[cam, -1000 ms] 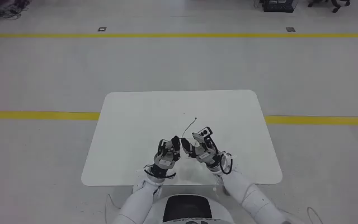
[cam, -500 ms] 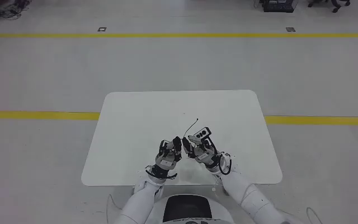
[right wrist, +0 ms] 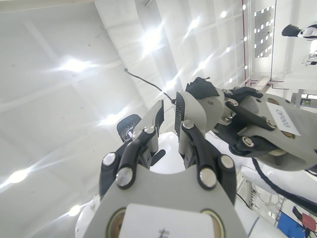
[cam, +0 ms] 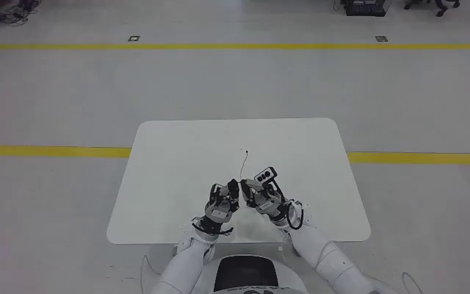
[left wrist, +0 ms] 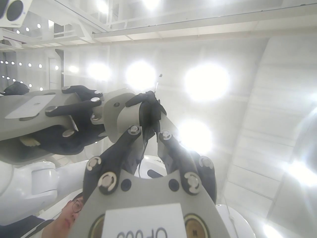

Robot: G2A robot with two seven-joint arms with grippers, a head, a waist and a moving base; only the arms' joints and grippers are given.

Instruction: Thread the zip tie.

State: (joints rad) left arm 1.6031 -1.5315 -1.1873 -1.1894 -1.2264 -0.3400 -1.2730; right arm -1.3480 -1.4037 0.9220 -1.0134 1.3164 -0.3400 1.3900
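My left gripper (left wrist: pixel 151 110) pinched shut on zip tie (left wrist: pixel 157 85), right gripper (right wrist: pixel 169 105) a crack open, crowding close beside it, both above white table (cam: pixel 183 147)

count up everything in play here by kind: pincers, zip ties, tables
pincers: 2 (left pincer, right pincer)
zip tie: 1, held in the left pincer
table: 1
total: 4
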